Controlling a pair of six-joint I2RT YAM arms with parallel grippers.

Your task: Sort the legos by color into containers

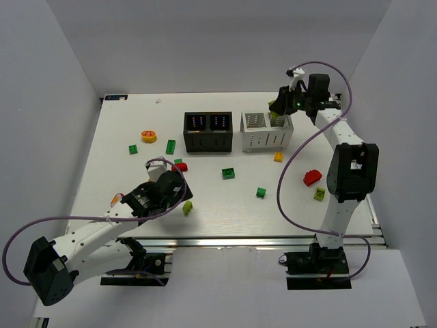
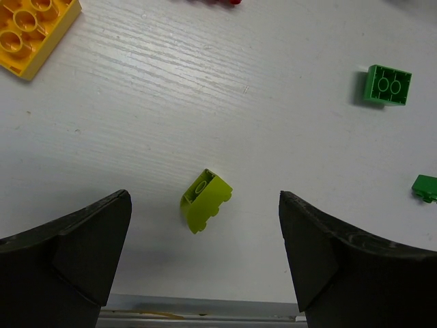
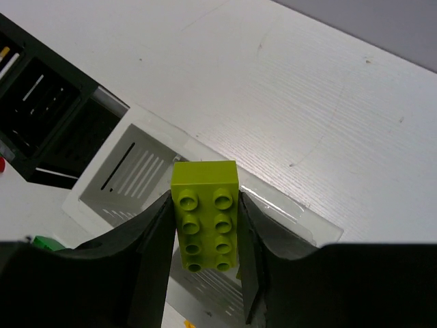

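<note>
**Lime on both sides, one piece aloft**

Left wrist view first. The left tool (image 2: 205, 195) stands wide open and grips nothing, and its two dark fingers (image 2: 82, 253) are cut off by the bottom corners. Between them, down on the white, grain-streaked bench (image 2: 205, 89), lies the lime sloped brick (image 2: 205, 200), touching neither finger. A yellow brick (image 2: 31, 31) is clipped by the top-left corner. A green brick (image 2: 387, 85) sits whole at right. The green scrap (image 2: 427, 188) on the right edge is too cut off to make out.

Over to the right wrist view. The right tool (image 3: 205, 205) is clamped on the lime eight-stud brick (image 3: 205, 225), studs to the lens, up above the white container (image 3: 130, 174). Tool and brick hide most of the compartment beneath them. The black container (image 3: 48, 116) runs out of the frame at left.

Top view now. Plain pale walls (image 1: 54, 82) close in the bench on three sides. A red brick (image 1: 313, 178) and other pieces lie scattered, well apart. The black container's insides are too dark to read.
</note>
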